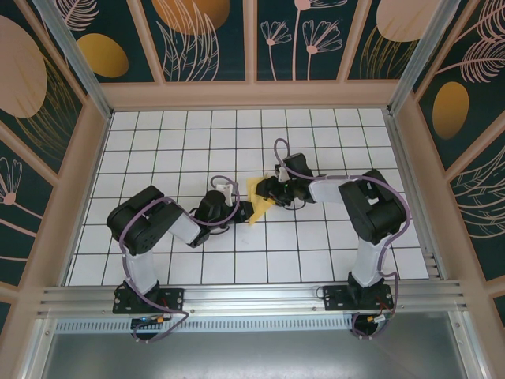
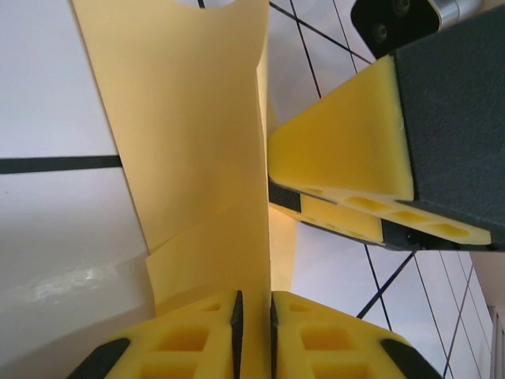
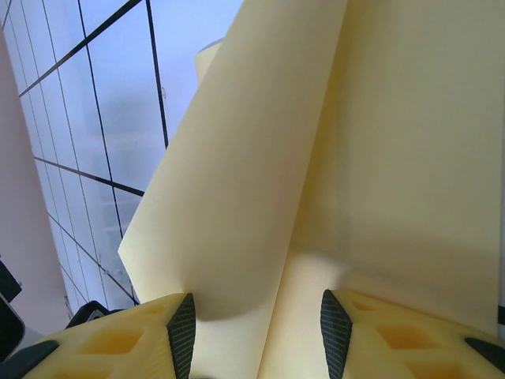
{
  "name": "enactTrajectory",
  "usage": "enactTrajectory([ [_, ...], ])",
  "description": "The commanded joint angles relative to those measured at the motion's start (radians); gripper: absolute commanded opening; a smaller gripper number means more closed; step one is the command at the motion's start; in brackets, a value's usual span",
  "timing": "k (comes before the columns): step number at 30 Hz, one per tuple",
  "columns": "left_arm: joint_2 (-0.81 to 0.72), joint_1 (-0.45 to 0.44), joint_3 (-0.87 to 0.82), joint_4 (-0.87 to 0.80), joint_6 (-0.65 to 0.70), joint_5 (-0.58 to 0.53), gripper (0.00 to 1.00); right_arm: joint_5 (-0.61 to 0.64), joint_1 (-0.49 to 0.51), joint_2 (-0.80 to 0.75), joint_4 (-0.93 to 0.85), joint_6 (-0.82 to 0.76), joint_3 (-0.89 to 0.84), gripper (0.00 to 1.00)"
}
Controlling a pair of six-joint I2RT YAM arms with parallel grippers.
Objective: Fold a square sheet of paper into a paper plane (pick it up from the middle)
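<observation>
paper (image 1: 259, 201), yellow and partly folded, is hanging between the two grippers near the middle of the white grid table (image 1: 158, 142). left gripper (image 2: 254, 306) is pinching the sheet's lower fold between nearly touching fingers. right gripper (image 3: 252, 324) is holding its fingers apart, the curled sheet passing loosely between them.

The sheet of paper (image 1: 259, 202) stands mid-bench (image 1: 158, 142), between the left fingers (image 2: 189, 339) and the right fingers (image 3: 118, 347).
</observation>
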Motion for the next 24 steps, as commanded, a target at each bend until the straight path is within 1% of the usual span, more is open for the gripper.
enactTrajectory([
  [1,0.023,0.006,0.018,0.038,-0.001,0.042,0.22,0.104,0.003,0.060,-0.083,-0.027,-0.025,0.49],
  [10,0.030,0.006,0.033,0.003,-0.002,0.046,0.22,0.108,0.010,0.059,-0.085,-0.033,-0.028,0.48],
  [14,0.028,0.006,0.044,-0.034,0.011,0.034,0.16,0.108,0.018,0.043,-0.093,-0.015,-0.034,0.48],
  [17,0.003,0.006,0.049,-0.084,0.055,0.014,0.10,0.104,0.019,-0.024,-0.078,0.012,-0.050,0.48],
  [19,-0.017,0.006,0.058,-0.132,0.102,0.001,0.08,0.113,0.016,-0.095,-0.066,0.020,-0.059,0.48],
  [24,-0.072,0.006,0.082,-0.207,0.235,0.003,0.05,0.122,-0.011,-0.249,-0.039,0.011,-0.083,0.48],
])
